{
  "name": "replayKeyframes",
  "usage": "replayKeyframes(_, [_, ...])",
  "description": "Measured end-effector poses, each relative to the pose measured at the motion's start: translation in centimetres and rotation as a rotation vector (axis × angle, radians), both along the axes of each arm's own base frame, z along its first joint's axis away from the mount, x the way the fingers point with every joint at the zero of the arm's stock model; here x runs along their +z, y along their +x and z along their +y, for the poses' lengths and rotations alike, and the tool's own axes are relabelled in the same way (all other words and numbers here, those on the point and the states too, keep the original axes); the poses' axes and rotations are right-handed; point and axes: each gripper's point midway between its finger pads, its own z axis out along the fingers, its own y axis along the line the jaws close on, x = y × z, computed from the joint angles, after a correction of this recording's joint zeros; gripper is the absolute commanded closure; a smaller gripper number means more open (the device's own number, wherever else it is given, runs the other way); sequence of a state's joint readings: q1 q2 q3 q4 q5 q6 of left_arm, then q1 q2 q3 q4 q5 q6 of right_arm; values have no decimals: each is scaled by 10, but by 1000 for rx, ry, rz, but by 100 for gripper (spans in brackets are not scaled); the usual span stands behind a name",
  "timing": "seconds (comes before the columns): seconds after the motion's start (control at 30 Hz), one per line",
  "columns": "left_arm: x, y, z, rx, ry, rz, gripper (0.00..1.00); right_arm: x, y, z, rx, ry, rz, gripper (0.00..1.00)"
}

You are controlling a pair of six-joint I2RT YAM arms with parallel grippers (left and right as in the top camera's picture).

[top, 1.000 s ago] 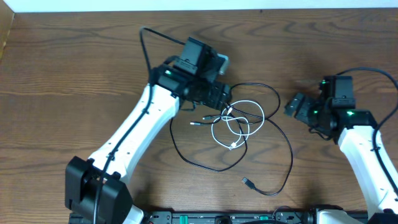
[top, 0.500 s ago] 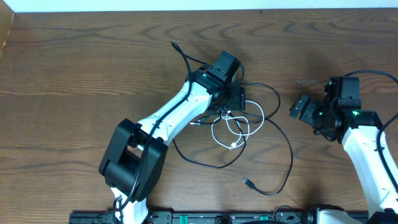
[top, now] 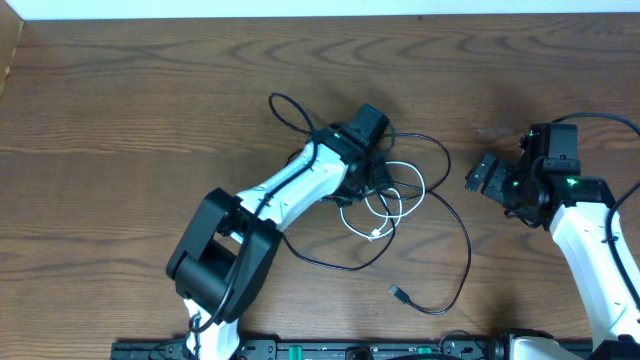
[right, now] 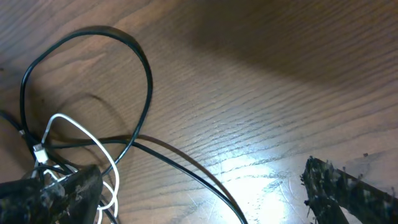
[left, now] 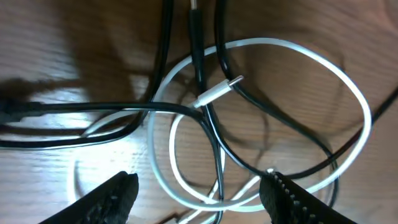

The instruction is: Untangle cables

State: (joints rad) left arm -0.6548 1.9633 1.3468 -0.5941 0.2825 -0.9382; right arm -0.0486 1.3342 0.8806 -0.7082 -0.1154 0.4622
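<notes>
**Left arm drops onto the knot; nothing gripped yet**

Overhead: the left end effector [top: 374,176] has dropped and turned over the last second and now sits low over the tangle. That tangle lies mid-table, a little towards the right edge. The white cable [top: 346,214] keeps its coiled shape, and the black cable [top: 468,250] still trails its long loop towards the near edge, so no strand looks to have been pulled yet. The right end effector [top: 480,175] has hardly shifted and waits near the right edge, apart from the cables.

Left wrist: the left end effector [left: 202,199] is partly open and holds nothing. Its fingers straddle the white cable [left: 348,93] loops where the black cable [left: 93,107] crosses them.

Right wrist: the right end effector [right: 205,193] is wide open and also empty, facing the black cable [right: 146,68] loop and the white cable [right: 93,143].

The approach looks finished; the grasp is the likely next step.
</notes>
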Motion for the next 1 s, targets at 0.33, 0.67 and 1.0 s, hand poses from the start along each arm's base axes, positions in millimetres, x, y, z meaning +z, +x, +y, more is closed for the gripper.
replayKeyframes(0.33, [-24,3,-10,100,-14,37,66,0,0,0,23,-10,-1,1])
replayKeyframes(0.67, [-28,4,-9,105,-3,37,92,0,-1,0,32,-14,-1,1])
replayKeyframes(1.0, [3,17,-16,-106,-34,-137,92,0,-1,0,34,-15,-1,1])
